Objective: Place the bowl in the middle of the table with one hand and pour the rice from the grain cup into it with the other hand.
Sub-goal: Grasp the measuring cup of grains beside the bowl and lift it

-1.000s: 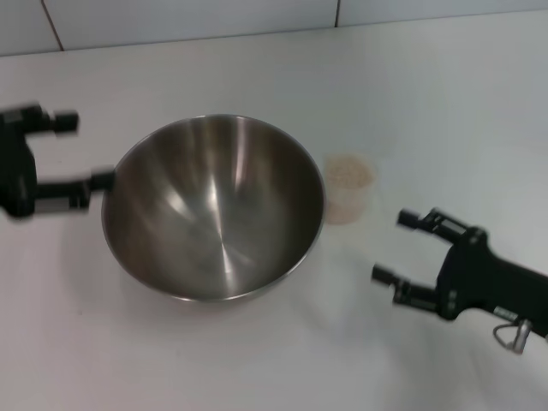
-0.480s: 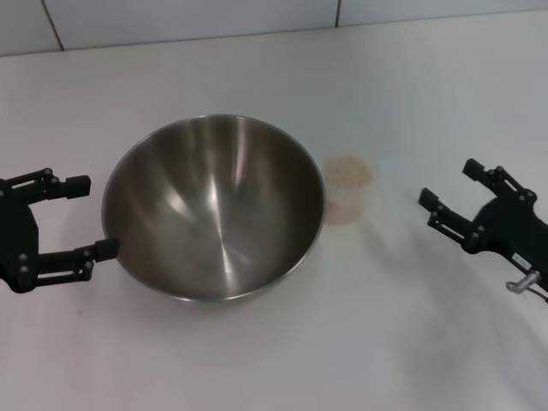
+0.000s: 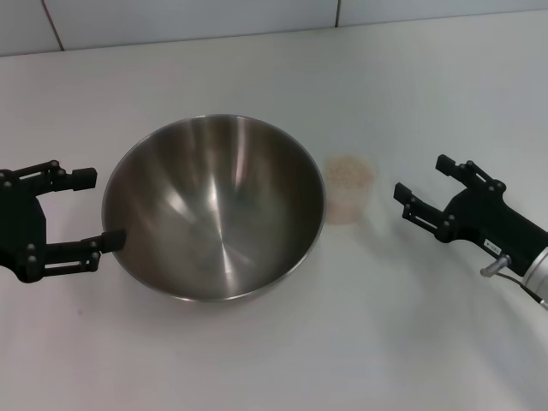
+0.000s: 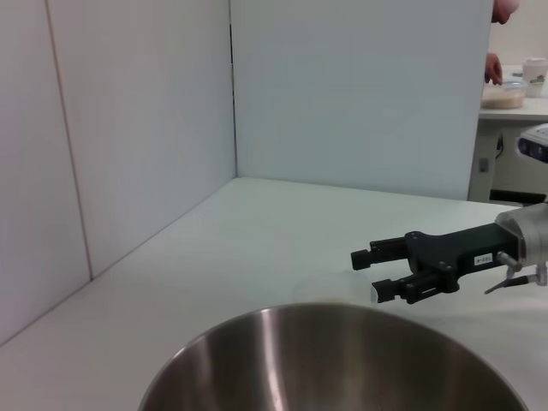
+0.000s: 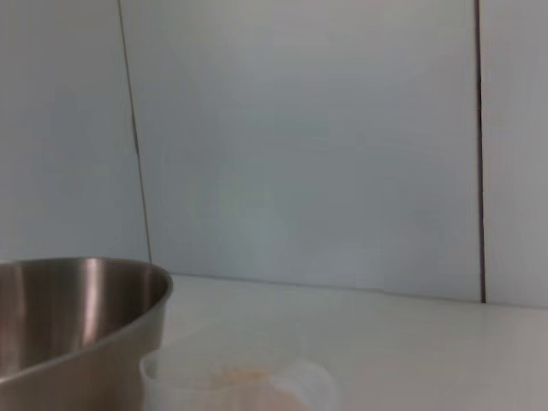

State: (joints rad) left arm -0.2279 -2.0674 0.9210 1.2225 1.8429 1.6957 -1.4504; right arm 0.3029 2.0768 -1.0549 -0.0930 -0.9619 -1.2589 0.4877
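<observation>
The steel bowl [image 3: 214, 205] stands empty on the white table [image 3: 257, 368], a little left of the middle. The clear grain cup [image 3: 348, 187] holds rice [image 3: 348, 171] and stands upright just right of the bowl. My left gripper [image 3: 96, 208] is open at the bowl's left rim, one fingertip close to the wall. My right gripper [image 3: 421, 178] is open a short way right of the cup, pointing at it, not touching. The left wrist view shows the bowl's rim [image 4: 342, 312], the cup [image 4: 330, 288] and my right gripper [image 4: 372, 272]. The right wrist view shows the bowl's wall [image 5: 77, 308] and the cup [image 5: 240, 381] close ahead.
White wall panels [image 3: 188, 21] run along the table's far edge. In the left wrist view another table with containers [image 4: 505, 90] stands far off beyond the right arm.
My right gripper came down and then moved left towards the cup. My left gripper drew down from the bowl's upper left and now sits open at its left rim. Bowl and cup stayed put.
</observation>
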